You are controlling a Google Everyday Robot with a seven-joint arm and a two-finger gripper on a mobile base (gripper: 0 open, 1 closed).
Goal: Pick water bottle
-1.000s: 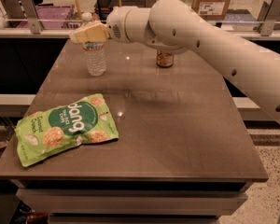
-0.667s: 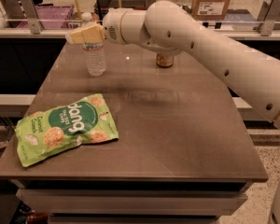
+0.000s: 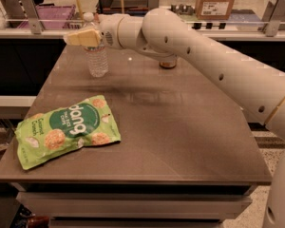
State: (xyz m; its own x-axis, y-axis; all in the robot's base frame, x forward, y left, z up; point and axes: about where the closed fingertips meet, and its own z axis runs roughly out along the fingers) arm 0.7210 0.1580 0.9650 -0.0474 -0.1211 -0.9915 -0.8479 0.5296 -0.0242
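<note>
Starting at your left, you have a crinkled green foil snack bag (image 3: 66, 129) lying flat on the near-left part of the dark brown table (image 3: 180, 127). Further back, at the table's far-left part, stands the small clear ribbed plastic water bottle (image 3: 98, 61): upright, white cap on top, a pale band around its upper body, and see-through ribbed walls below. The pale yellow-tipped gripper (image 3: 83, 37) sits level with that upper band, overlapping the bottle just under the cap, and you cannot tell whether it is parted or closed, or whether it has hold of the bottle at all. To the right of the bottle, well apart from it, a gold-brown drink can (image 3: 167, 62) shows partly from behind the big white robot arm (image 3: 204, 56), which stretches in from the right edge. Compared with a second ago, the gripper has slid slightly left and down along the bottle's top, the arm's rounded joint has followed leftward, and the bottle, can and bag stand where they were.
</note>
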